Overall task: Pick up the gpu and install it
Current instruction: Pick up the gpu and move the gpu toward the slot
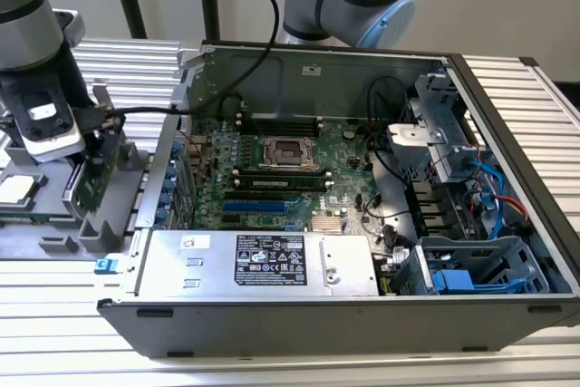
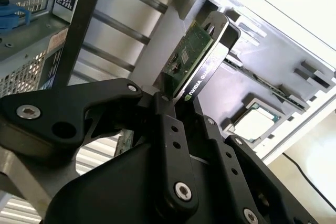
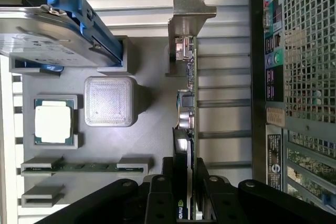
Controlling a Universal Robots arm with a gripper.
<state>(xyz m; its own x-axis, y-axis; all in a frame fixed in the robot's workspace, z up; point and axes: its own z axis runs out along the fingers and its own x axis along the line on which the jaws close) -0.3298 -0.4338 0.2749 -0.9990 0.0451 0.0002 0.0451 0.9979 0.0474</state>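
Thin green gpu, silver bracket, black cooler, end effector clamped on it

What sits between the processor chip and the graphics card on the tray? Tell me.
A translucent square block sits between the processor chip and the graphics card, in the first wrist view.
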